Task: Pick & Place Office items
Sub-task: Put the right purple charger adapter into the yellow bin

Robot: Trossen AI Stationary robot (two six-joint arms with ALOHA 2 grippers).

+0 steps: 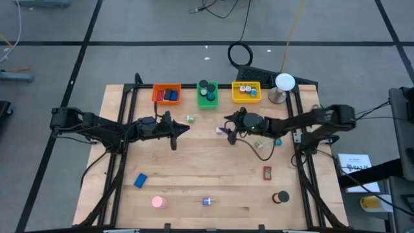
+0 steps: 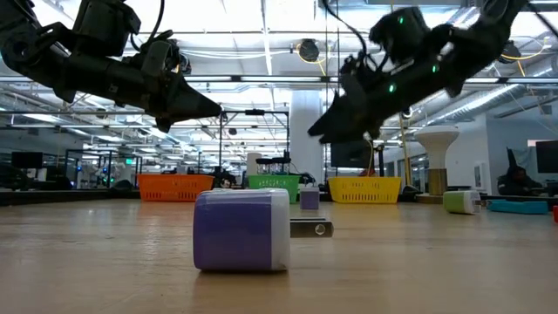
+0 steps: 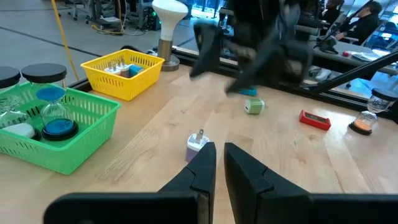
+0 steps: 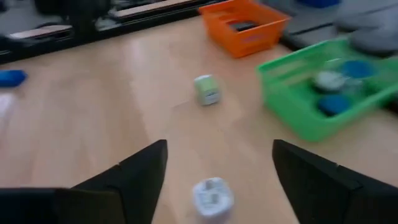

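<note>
**Right tool spread over a white-and-purple plug piece, pick not yet made**

Taking the green bin (image 1: 207,94) at the back of the worktop (image 1: 194,175) as the landmark, the left tool (image 1: 173,134) hung left of it and nearer the front, its fingers drawn narrow and carrying nothing. The orange bin (image 1: 166,94) stood just left of the green bin, with a small pale green block (image 1: 191,118) lying in front of the gap between them. In front of the green bin and slightly to its right, the right tool (image 4: 219,163) hovered with its fingers spread wide; between them, low on the worktop, lay a small white-and-purple plug piece (image 4: 212,196), apart from both fingers. The yellow bin (image 1: 246,92) stood just right of the green bin. Other office items lay far in front of the green bin near the front edge: a blue block (image 1: 140,180), a pink round piece (image 1: 158,202), a red block (image 1: 267,172).

The step in hand looked like the approach to a pick. The next move would call for lowering the right tool around the plug piece, centring it between the fingers, then closing before lifting toward a bin.
</note>
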